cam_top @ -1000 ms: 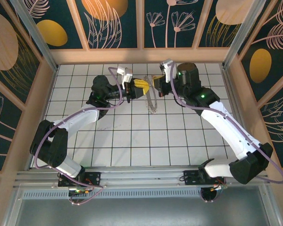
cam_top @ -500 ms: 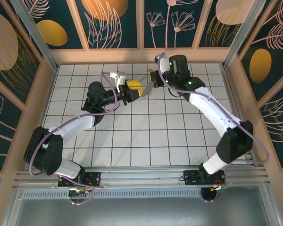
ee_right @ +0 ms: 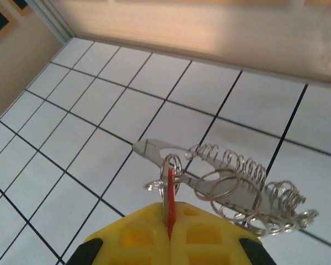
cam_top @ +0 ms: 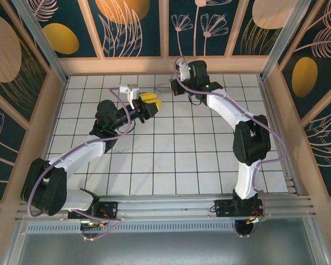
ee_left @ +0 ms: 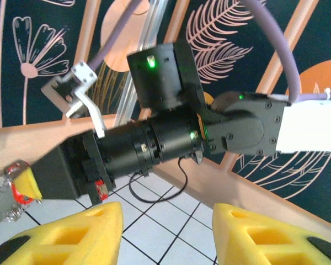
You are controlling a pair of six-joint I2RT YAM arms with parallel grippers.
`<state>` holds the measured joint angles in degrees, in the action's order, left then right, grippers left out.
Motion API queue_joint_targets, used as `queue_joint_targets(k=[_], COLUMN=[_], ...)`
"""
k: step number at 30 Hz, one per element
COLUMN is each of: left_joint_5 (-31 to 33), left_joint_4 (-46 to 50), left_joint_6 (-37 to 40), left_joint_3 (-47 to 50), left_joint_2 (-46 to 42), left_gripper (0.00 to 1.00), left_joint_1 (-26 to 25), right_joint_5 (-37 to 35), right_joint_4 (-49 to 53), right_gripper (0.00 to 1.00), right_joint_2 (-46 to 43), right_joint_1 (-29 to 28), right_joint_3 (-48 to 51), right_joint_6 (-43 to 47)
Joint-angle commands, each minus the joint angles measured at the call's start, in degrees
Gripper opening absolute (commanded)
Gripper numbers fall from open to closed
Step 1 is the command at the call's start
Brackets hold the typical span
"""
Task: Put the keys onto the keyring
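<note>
1. Key (ee_right: pixel 169 186): its red head stands edge-on, pinched between two yellow pads. It is held off the floor. A small silver ring (ee_right: pixel 171 165) sits at the head's upper end.
2. Keyring (ee_right: pixel 240 172): a floppy run of thin wire coils hanging just right of the red head, its loops bunched at the far right end. It touches the small ring region, but whether the key is threaded onto it cannot be told.
3. Flat silver strip (ee_right: pixel 153 148): slotted, lying among the coils. Whether it is the key's blade cannot be told.
4. Right gripper (ee_right: pixel 170 212): pads pressed together, clamped on the key's red head.
5. Left gripper (ee_left: pixel 168 234): yellow pads apart, nothing between them. It faces the right arm's wrist and, in the overhead view, lies just left of the right gripper.
6. Tiled floor (ee_right: pixel 94 105): white squares with dark joints, below the held parts.
7. Wooden wall (ee_right: pixel 209 25): the far border, close behind both grippers.
</note>
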<state>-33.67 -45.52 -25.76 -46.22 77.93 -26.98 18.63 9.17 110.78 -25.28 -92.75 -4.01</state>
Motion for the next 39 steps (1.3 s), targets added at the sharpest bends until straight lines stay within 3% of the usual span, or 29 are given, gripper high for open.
queue_joint_targets(k=[1,5,11,25,30,32,36,37,39], left_joint_5=[3.1,4.54,5.1,5.68,5.72,5.62,6.91,7.39,8.89], left_joint_4=[0.56,0.33,-0.57,-0.98,-0.3,0.31,0.98,1.3,2.41], left_joint_6=[-1.1,-2.55,-5.46,-8.5,-8.69,-8.53,-8.55,-8.43,-8.21], left_joint_3=[1.03,2.19,4.15,6.22,6.32,6.31,6.57,6.56,6.58], left_joint_2=[-1.68,-2.41,-3.37,-4.14,-4.41,-4.84,-6.07,-6.34,-7.11], left_gripper=[0.47,0.49,0.5,0.53,0.58,0.66,0.88,0.98,0.99], left_joint_1=[0.42,0.43,0.39,0.41,0.39,0.41,0.39,0.44,0.44], right_joint_5=[1.79,1.58,0.4,0.95,4.43,5.44,4.84,4.35,3.24], right_joint_4=[-7.34,-13.29,-17.79,-19.9,-19.51,-20.05,-18.28,-17.56,-15.89], right_gripper=[0.0,0.0,0.0,0.01,0.41,0.56,0.66,0.69,0.77], right_joint_2=[-2.37,-5.46,-6.83,-5.16,-9.68,-14.09,-21.57,-23.28,-26.32], right_joint_1=[-0.31,-1.49,-5.24,-11.42,-13.88,-14.01,-12.74,-12.25,-11.14], right_joint_3=[8.11,19.99,30.32,35.8,38.03,40.4,41.86,41.91,41.77], right_joint_6=[-5.94,-11.54,-16.9,-20.98,-21.74,-22.24,-22.36,-22.14,-21.88])
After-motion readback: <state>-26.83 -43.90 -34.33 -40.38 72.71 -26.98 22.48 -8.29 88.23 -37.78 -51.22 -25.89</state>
